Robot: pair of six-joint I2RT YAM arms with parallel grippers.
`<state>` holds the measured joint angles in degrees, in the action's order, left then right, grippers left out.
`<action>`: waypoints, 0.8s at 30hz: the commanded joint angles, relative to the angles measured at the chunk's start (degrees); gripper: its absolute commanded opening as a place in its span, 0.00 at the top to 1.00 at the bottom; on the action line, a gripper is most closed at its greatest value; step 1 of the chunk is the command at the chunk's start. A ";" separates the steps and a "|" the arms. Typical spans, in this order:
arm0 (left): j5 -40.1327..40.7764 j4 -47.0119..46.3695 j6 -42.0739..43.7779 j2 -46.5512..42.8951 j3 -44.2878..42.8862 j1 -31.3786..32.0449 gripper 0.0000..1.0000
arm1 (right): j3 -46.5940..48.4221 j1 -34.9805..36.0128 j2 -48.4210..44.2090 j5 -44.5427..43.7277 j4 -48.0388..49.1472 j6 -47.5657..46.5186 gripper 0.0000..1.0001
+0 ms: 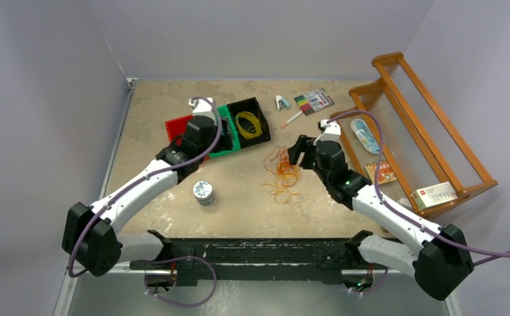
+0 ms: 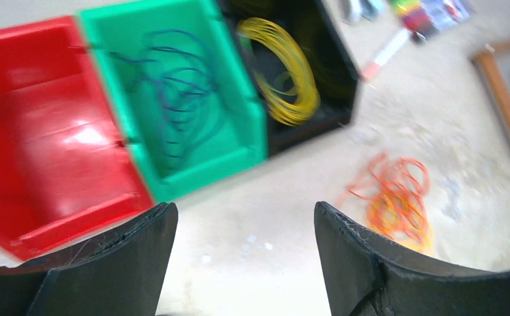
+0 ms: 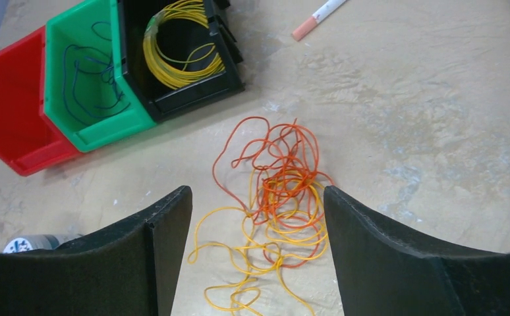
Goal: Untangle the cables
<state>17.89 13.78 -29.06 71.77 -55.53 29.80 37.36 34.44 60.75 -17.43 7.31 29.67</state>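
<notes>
A loose tangle of thin orange-red and yellow cables (image 3: 275, 210) lay on the mottled beige tabletop (image 3: 437, 131), apparently awaiting sorting. The right gripper (image 3: 257, 257) hovered over it, jaws spread and empty; the left gripper (image 2: 246, 263), likewise spread, hung by the green plastic bin (image 2: 206, 172).

Worktop (image 1: 167, 112): beige, mottled, matt, scuffed like worn stone.
Red bin (image 2: 35, 131): moulded plastic, glossy, with a bright glare patch.
Green bin (image 2: 246, 141), black bin (image 3: 193, 97): same plastic, duller sheen.
Orange-red cables (image 3: 279, 187), yellow coil (image 3: 152, 56): thin, smooth-coated.
Rack (image 1: 387, 64), 2 o'clock on the worktop: varnished wood, satin.
Right end effector (image 3: 255, 197) fingers (image 3: 397, 263): black, matt, finely rough edges.
Left arm shell (image 1: 140, 187): white, smooth plastic.
</notes>
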 commanded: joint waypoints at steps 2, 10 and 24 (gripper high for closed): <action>-2.03 -6.26 -0.33 2.49 -0.48 8.82 0.24 | 0.36 -1.81 -1.12 -2.80 -0.96 2.84 0.23; -7.48 -12.16 -0.14 7.64 1.32 15.23 0.25 | -2.54 -12.08 -1.06 8.73 3.01 4.26 0.19; -14.67 -13.44 1.99 22.07 -0.79 18.94 0.34 | -4.02 -15.10 0.94 14.94 7.49 3.97 0.21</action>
<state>5.30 3.46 -27.83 92.20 -54.52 48.38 33.30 19.53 61.80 -4.29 11.05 33.67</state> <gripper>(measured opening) 0.678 0.798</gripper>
